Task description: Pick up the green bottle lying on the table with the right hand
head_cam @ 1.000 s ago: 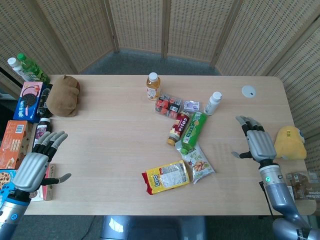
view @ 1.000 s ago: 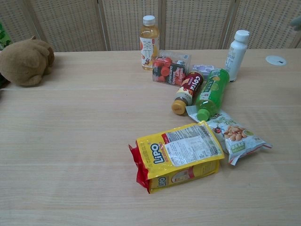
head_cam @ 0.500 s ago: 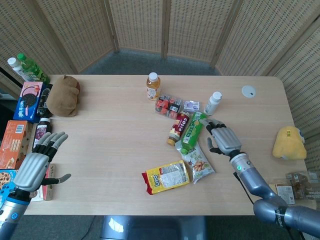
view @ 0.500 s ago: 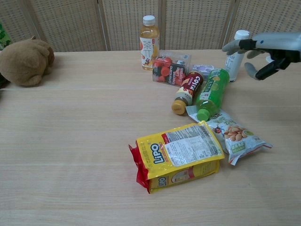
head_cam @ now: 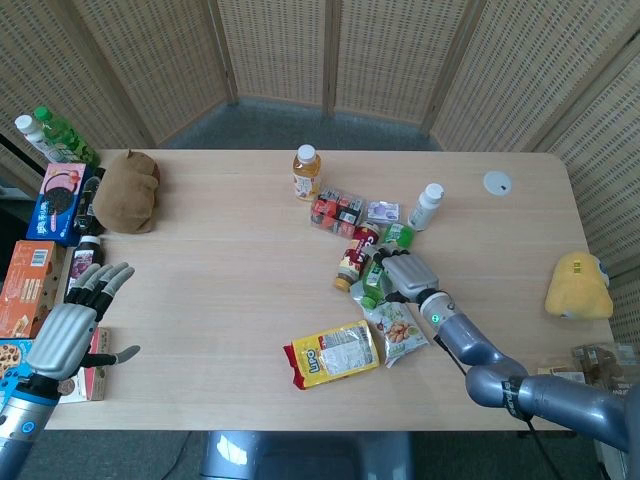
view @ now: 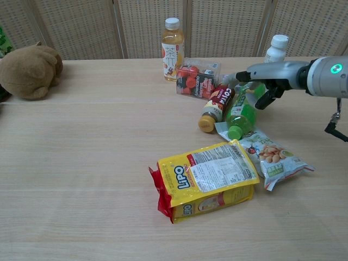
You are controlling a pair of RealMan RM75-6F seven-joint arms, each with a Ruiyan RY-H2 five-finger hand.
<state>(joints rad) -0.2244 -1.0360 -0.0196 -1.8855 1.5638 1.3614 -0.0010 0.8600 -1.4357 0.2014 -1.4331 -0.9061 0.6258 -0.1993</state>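
Fingers (view: 243, 74) closing around the green bottle (view: 242, 111), my right hand (head_cam: 405, 275) is grasping it; bottle lies mid-desk (head_cam: 220, 280) beside a brown one (view: 215, 106). I judge it rigid, smooth, roll-prone: grip mid-body. Left hand (head_cam: 72, 325) open, idle.

Grey metallic right hand (view: 272, 76), green wrist light, seemingly black-fingered.

Right hand (view: 260, 82) closing around the lying green bottle (view: 242, 111), beside the brown bottle (view: 215, 106).
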